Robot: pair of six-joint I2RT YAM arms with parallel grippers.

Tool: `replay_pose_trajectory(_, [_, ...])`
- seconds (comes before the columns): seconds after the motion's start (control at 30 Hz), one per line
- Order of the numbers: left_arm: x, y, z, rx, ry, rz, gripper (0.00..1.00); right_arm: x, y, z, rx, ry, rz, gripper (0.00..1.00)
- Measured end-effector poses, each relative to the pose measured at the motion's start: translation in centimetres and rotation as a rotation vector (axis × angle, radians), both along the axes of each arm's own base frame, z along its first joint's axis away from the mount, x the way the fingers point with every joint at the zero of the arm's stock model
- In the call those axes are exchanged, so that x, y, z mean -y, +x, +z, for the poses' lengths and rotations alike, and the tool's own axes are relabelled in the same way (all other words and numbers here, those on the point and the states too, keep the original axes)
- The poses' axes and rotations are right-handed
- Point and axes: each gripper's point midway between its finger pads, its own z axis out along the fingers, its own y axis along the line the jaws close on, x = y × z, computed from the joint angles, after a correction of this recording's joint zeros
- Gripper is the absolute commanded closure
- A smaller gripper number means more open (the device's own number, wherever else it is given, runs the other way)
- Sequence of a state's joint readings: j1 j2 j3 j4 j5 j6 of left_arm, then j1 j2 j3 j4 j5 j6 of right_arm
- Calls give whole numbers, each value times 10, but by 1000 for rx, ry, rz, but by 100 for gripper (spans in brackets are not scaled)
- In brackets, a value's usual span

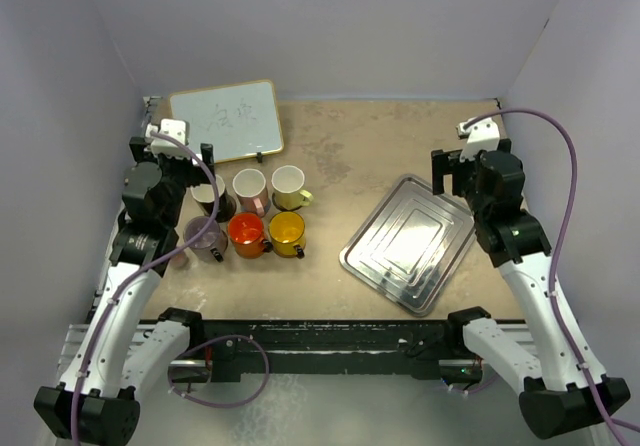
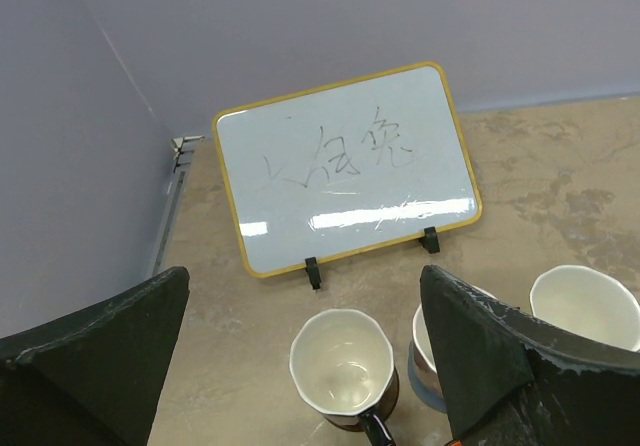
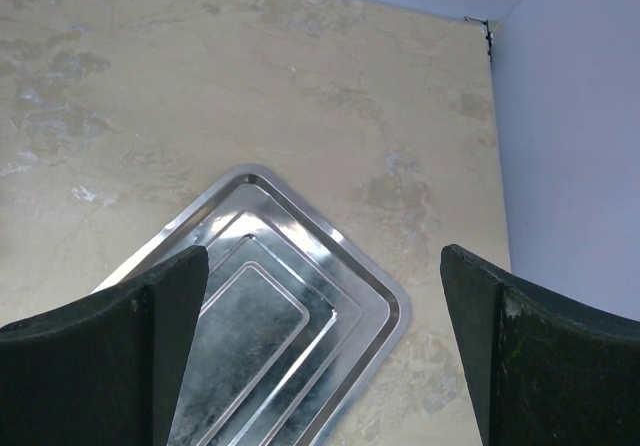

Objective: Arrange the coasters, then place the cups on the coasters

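With the left claw (image 2: 305, 291) and right claw (image 3: 325, 261) both gaping wide and holding nothing, the six cups (image 1: 247, 232) are sitting packed together at left centre, so a lowering finger is likely risking toppling a neighbour.

Framed whiteboard (image 2: 345, 166) with black scribbles, propped on tan counter (image 2: 560, 186), three white-lined cups (image 2: 343, 366) just before it, claw (image 2: 305, 296) fingers spread wide either side.

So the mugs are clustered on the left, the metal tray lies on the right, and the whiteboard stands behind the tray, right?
No. The whiteboard stands behind the mugs, not the metal tray; the top external view shows it. The rest holds.
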State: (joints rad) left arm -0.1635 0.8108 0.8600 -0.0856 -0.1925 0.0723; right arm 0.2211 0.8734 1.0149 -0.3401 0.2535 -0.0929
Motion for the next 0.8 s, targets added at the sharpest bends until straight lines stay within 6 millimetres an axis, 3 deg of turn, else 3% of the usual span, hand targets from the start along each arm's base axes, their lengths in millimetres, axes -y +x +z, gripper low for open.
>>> replay_pose_trajectory(0.4, [-6,-5,3,10,1,11,6,5,-9,13,57,-7,2,0])
replay_pose_trajectory(0.8, [-8,-5,3,10,1,18,6,13,-13,9,59,-10,-19,0])
